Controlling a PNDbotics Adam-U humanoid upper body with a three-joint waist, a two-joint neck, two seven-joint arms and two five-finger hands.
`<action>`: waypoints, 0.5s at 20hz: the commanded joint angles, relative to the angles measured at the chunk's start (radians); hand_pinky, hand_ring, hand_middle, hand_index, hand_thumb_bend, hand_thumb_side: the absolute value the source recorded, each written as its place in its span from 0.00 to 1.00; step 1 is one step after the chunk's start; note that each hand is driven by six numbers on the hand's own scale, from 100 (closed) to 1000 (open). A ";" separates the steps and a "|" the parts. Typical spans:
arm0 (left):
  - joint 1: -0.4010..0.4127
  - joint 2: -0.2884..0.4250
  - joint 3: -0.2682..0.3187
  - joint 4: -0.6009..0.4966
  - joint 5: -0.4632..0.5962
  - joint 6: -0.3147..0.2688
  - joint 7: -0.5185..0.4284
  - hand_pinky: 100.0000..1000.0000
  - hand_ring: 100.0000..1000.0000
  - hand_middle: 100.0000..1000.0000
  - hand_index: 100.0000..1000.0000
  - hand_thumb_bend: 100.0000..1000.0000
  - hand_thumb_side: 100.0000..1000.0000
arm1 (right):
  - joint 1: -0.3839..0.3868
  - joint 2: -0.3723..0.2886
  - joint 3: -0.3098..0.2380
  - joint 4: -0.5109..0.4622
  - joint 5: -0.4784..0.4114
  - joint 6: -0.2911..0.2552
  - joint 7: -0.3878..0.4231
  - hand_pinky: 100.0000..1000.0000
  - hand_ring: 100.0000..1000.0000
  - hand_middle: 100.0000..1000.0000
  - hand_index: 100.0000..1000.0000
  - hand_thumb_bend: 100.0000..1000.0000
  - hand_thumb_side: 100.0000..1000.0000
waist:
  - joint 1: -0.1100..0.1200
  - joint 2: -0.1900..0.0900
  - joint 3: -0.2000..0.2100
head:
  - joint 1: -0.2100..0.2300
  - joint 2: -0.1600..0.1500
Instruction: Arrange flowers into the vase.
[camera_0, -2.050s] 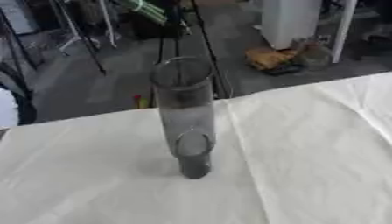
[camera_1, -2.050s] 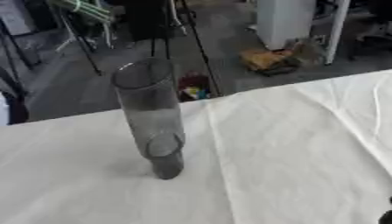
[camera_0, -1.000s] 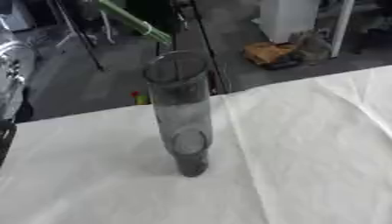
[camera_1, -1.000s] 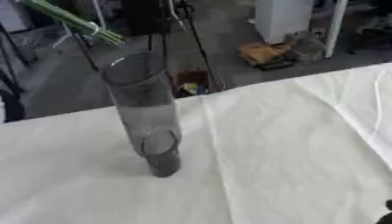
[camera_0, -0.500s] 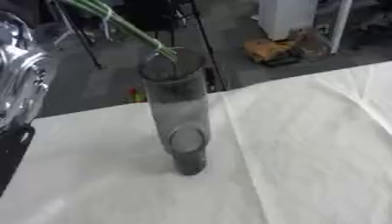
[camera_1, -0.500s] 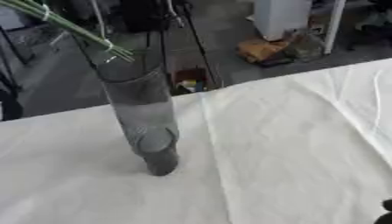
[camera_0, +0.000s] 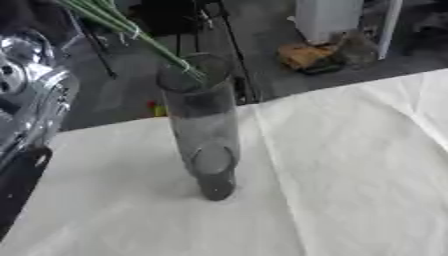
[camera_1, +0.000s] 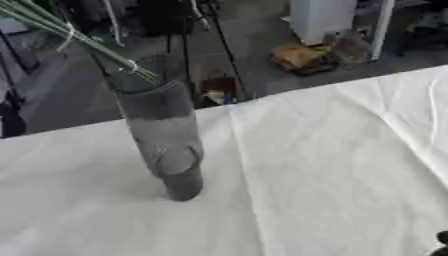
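Note:
A tall grey glass cylinder vase (camera_0: 206, 135) stands upright on the white tablecloth (camera_0: 350, 175), left of centre. A bunch of thin green flower stems (camera_0: 131, 30) slants down from the upper left, and its cut ends reach the vase's mouth at the near-left rim. No blooms show, and the hand holding the stems is out of frame. My left arm (camera_0: 31, 100), silver and black, fills the left edge in the left eye view. Only a dark tip of my right hand (camera_1: 442, 244) shows in the lower right corner of the right eye view.
The table's far edge runs diagonally behind the vase. Beyond it lies grey floor with black tripod legs (camera_0: 232, 45), a white cabinet (camera_0: 328, 17) and an orange object (camera_0: 302, 55). Creased cloth stretches to the right of the vase.
The green stems have come down from the upper left until their ends reach the vase's mouth. My left arm has moved into view at the left edge. The vase has stayed put.

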 joint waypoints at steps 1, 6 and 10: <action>-0.014 0.019 0.004 0.003 -0.010 0.002 -0.008 0.00 0.00 0.00 0.02 0.01 0.56 | -0.009 0.001 0.001 -0.016 0.007 0.002 0.002 0.56 0.72 0.44 0.73 0.00 0.80 | -0.005 -0.018 -0.002 | 0.004 -0.010; -0.016 0.018 -0.004 0.016 -0.007 0.015 -0.021 0.00 0.00 0.00 0.01 0.00 0.57 | -0.011 0.003 0.001 -0.016 0.012 0.007 0.000 0.56 0.72 0.44 0.73 0.00 0.80 | -0.003 -0.016 -0.004 | 0.005 -0.011; -0.020 0.019 -0.009 0.034 -0.004 0.030 -0.032 0.00 0.00 0.00 0.01 0.00 0.59 | -0.011 0.005 0.002 -0.016 0.018 0.009 0.001 0.56 0.72 0.43 0.73 0.00 0.79 | 0.000 -0.014 -0.006 | 0.006 -0.012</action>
